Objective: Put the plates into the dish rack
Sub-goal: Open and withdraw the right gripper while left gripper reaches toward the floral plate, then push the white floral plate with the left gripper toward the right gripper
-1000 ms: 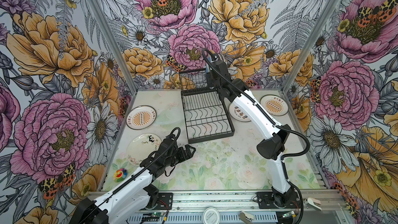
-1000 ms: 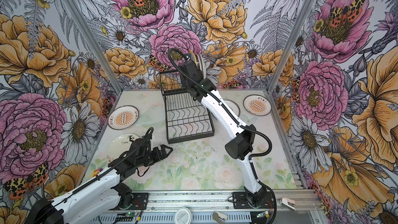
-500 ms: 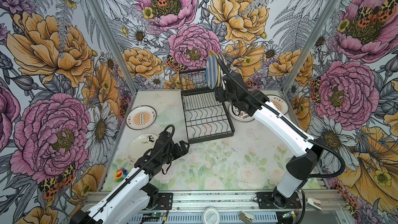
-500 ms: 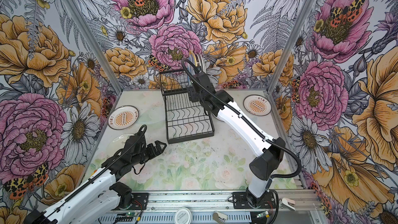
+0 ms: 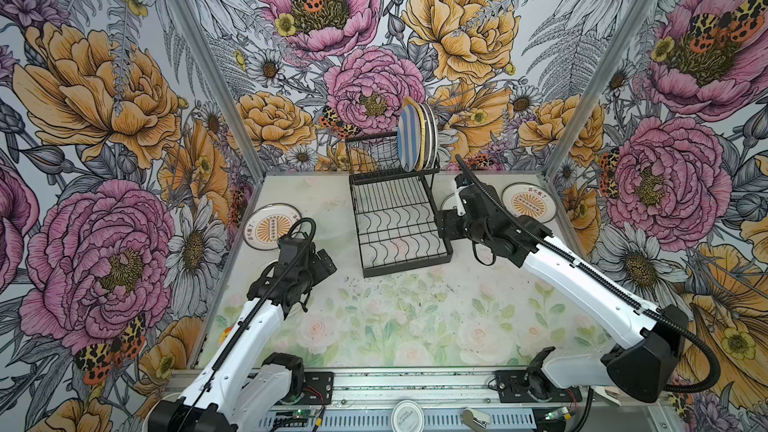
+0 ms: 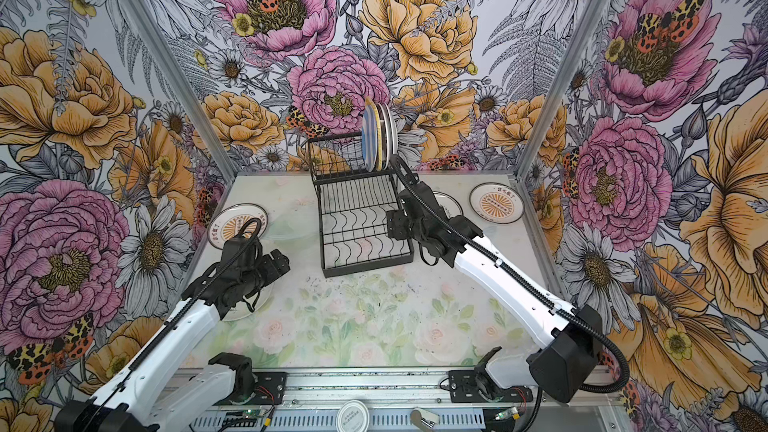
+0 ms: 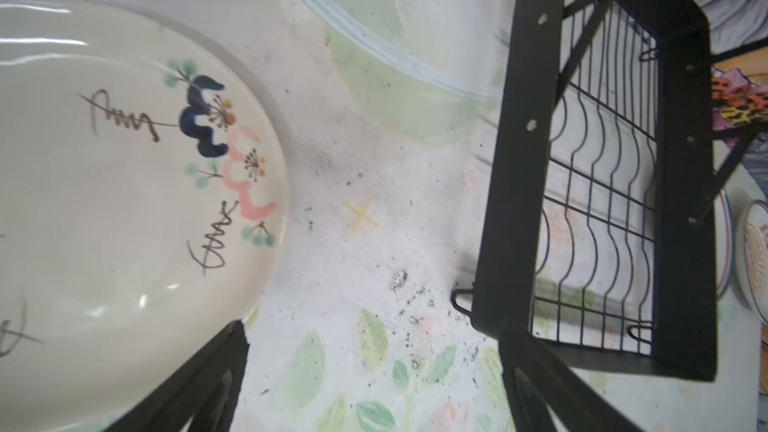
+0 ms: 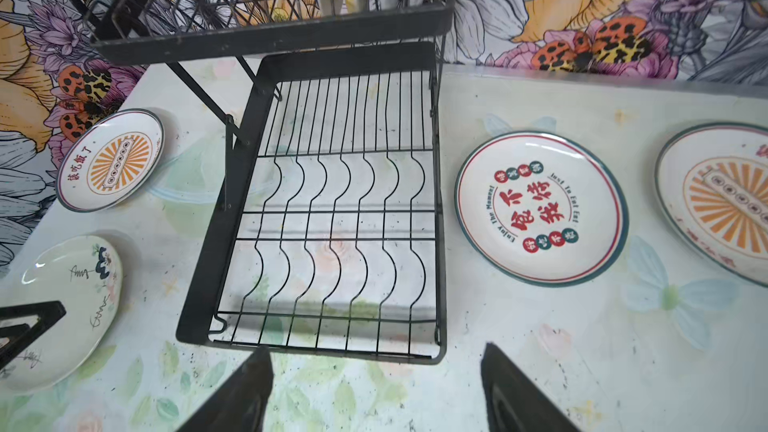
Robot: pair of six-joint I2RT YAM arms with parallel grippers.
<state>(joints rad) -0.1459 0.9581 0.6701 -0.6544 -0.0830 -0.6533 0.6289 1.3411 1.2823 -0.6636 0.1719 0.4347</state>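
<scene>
The black wire dish rack (image 5: pixel 399 218) (image 8: pixel 345 222) stands at the table's middle back. Several plates (image 5: pixel 415 139), a blue-striped one in front, stand on edge in its upper tier. Flat on the table lie a sunburst plate (image 5: pixel 272 232) on the left, a floral plate (image 7: pixel 124 201) (image 6: pixel 249 309) partly under my left arm, a Chinese-character plate (image 8: pixel 540 209) and another sunburst plate (image 5: pixel 528 201) right of the rack. My left gripper (image 7: pixel 374 367) (image 5: pixel 322 263) hangs open and empty beside the floral plate. My right gripper (image 8: pixel 374 388) (image 5: pixel 442 228) is open and empty at the rack's right side.
Flowered walls close in the left, back and right sides. A small round white lid (image 5: pixel 407 415) rests on the front rail. A faint translucent round shape (image 7: pixel 395 56) lies between the left sunburst plate and the rack. Bare table (image 5: pixel 415 317) stretches in front of the rack.
My right gripper let go of the blue-striped plate in the upper tier, drew back and came down beside the rack. My left gripper moved back over the floral plate.
</scene>
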